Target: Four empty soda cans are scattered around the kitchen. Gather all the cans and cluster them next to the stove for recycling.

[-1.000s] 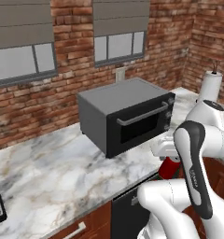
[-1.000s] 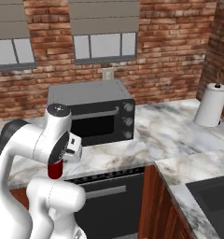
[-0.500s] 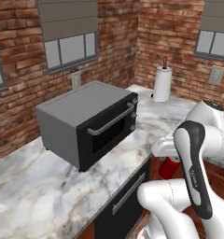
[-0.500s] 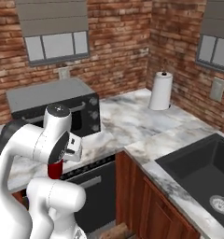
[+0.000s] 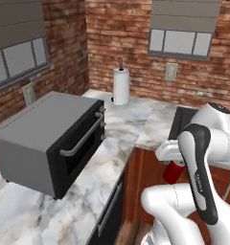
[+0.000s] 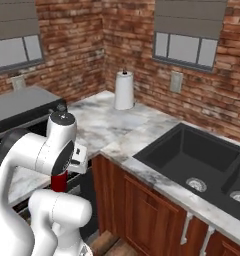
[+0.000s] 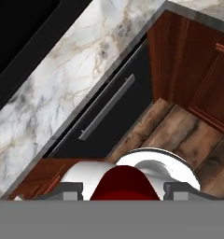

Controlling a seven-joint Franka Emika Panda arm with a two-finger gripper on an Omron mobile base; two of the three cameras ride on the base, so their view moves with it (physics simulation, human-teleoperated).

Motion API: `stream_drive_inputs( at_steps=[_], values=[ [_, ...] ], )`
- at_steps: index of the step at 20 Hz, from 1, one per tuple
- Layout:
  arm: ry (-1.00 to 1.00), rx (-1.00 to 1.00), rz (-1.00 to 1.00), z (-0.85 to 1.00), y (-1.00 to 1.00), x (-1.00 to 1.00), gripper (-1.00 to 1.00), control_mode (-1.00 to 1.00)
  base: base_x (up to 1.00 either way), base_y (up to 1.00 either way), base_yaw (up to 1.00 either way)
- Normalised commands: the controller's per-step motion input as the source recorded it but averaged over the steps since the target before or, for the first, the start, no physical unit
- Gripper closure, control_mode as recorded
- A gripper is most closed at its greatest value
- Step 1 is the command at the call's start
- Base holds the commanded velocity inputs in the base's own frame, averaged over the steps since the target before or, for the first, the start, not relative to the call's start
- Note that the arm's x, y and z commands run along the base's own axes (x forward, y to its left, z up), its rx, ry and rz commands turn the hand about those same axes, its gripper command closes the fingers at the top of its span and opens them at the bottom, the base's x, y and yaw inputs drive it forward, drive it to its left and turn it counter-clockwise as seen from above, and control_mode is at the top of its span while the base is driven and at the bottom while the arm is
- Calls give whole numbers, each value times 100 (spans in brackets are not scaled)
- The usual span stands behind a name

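Tool: the tool (image 7: 118, 186) is closed around a red soda can (image 5: 173, 172), carried in the air in front of the cabinets.
Can axis: upright, hanging below the tool.
Stove direction: cannot tell from here.
Sink (image 6: 192, 155): holds no can.
Tabletop (image 5: 131, 119): carries a toaster oven (image 5: 50, 141) and a paper towel roll (image 5: 120, 86).

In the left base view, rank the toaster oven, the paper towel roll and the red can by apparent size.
1. Toaster oven, though the red can sits nearer the camera.
2. Paper towel roll.
3. Red can, partly hidden by the arm, so its full size is unsure.
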Motion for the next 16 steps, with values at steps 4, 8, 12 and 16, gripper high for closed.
stream_drive_inputs(
  at_steps=[4, 8, 12, 16],
  values=[
    [0, 0, 0, 0, 0, 0, 100, 100, 0, -1, -50],
    [0, 0, 0, 0, 0, 0, 100, 100, 0, -4, -48],
    [0, 0, 0, 0, 0, 0, 100, 100, 0, -4, -48],
    [0, 0, 0, 0, 0, 0, 100, 100, 0, -18, -45]
  ],
)
